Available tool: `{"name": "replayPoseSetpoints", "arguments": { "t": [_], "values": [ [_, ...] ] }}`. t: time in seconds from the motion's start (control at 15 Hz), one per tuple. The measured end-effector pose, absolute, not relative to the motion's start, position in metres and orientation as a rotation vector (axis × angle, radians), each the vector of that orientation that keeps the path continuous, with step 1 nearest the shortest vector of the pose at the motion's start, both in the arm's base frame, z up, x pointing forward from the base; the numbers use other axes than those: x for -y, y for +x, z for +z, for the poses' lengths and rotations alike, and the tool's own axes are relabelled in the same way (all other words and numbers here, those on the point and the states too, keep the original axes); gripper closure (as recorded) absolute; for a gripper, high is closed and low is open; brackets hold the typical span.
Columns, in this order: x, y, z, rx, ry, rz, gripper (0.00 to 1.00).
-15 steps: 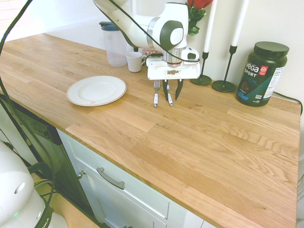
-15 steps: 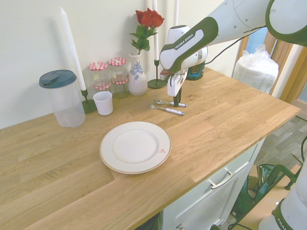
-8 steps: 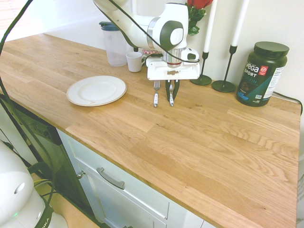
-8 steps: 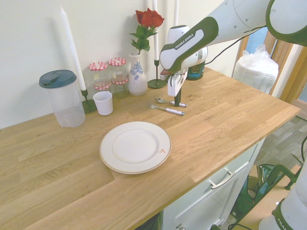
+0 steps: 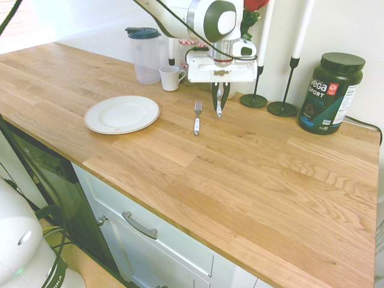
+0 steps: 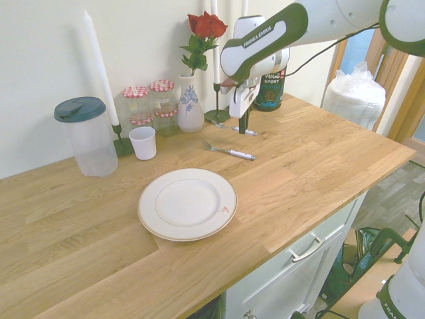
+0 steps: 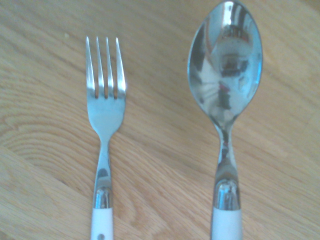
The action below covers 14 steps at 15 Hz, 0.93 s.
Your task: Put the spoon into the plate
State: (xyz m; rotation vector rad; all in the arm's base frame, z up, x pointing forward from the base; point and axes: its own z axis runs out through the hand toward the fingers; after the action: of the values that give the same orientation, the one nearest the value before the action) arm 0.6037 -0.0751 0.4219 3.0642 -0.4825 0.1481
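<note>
Oak-toned wooden countertop (image 5: 252, 174), smooth, low sheen, visible grain. Mirror-glossy metal spoon with matt white handle (image 7: 226, 95); shiny steel fork with white handle (image 7: 104, 125). Round off-white ceramic plate (image 6: 188, 203), glazed. Translucent plastic jug with teal lid (image 6: 87, 136).

The spoon (image 7: 224, 95) has a shiny silver bowl and a white handle, like the fork (image 7: 104, 120). The plate (image 6: 187, 203) is off-white with a thin tan edge. The counter (image 5: 252, 180) is warm honey-coloured wood with visible grain. The rose (image 6: 207, 25) is red.
</note>
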Motion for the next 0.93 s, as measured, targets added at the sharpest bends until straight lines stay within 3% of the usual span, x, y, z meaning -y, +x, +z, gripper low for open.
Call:
{"name": "replayPoseSetpoints", "arguments": {
  "t": [0.33, 0.6, 0.93],
  "values": [
    [0.001, 0.532, 0.443, 0.894, 2.968, 0.113, 1.00],
    [-0.106, 0.463, 0.420, 1.106, 2.908, 0.152, 1.00],
    [-0.187, 0.432, 0.382, 1.278, 2.857, 0.204, 1.00]
  ]
}}
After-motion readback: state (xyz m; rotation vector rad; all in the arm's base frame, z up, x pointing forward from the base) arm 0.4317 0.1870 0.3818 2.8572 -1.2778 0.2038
